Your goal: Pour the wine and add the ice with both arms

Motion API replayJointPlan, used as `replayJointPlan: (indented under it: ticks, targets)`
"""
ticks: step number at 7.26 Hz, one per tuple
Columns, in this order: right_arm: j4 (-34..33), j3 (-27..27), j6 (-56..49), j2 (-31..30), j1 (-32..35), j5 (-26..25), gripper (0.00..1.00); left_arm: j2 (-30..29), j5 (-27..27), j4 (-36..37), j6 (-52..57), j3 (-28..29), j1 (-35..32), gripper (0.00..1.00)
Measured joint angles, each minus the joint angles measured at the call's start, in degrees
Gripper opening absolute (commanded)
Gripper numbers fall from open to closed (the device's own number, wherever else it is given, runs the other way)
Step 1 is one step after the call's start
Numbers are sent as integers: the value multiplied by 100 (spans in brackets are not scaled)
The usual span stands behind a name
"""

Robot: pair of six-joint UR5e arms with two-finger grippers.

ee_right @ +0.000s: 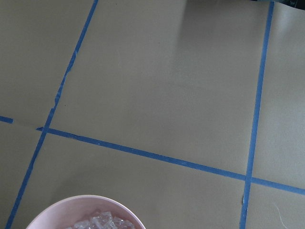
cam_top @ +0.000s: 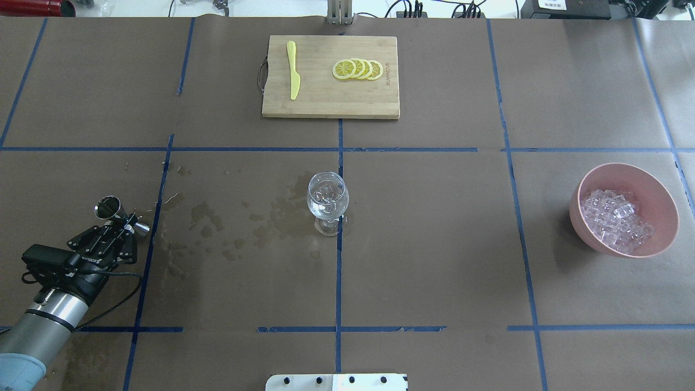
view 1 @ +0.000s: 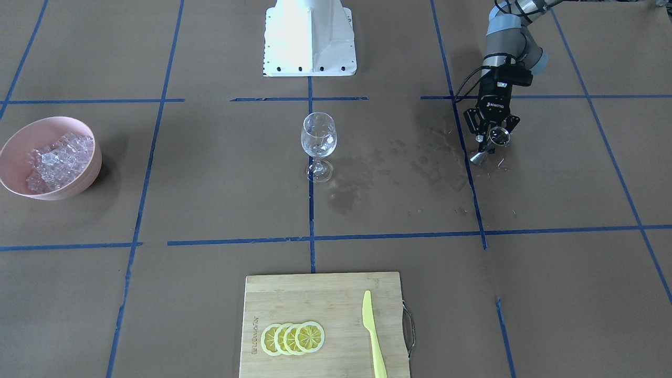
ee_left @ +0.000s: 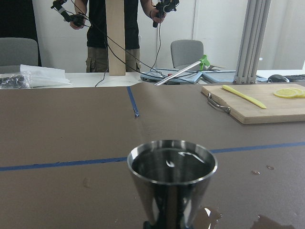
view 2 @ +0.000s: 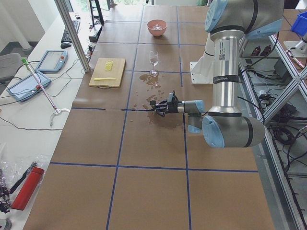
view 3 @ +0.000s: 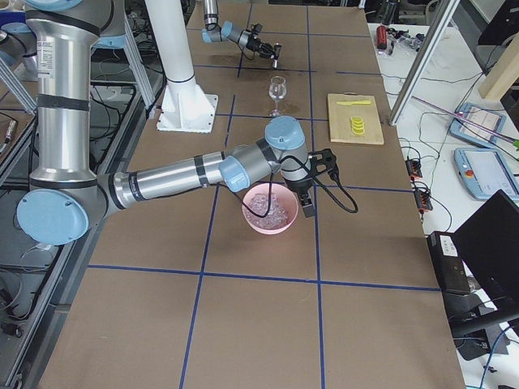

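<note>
Left arm (cam_top: 51, 317): stretching low over the table (cam_top: 434, 260), well apart from the wine glass (cam_top: 327, 198); pouring step seemingly pending.
Right arm (view 3: 178, 177): hanging above the bowl (cam_top: 665, 201) of ice (cam_top: 616, 222); right claw (view 3: 307, 212), open.
Left claw (cam_top: 130, 225): clamping the jigger (ee_left: 171, 191) upright, wine (ee_left: 169, 167) sitting inside; next needing a level carry, then tipping at the rim.
</note>
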Motion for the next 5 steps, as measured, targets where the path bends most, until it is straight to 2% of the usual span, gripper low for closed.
replayJointPlan:
  ticks: [1,3,5]
  targets:
    - [0,0,0,-1,0,0,100,12,0,-59,214,-22,-1,0]
    - [0,0,0,-7,0,0,100,-25,-9,-636,1257,-144,1,0]
    - [0,-6,0,-8,0,0,100,-70,-70,-1160,2454,-522,5,0]
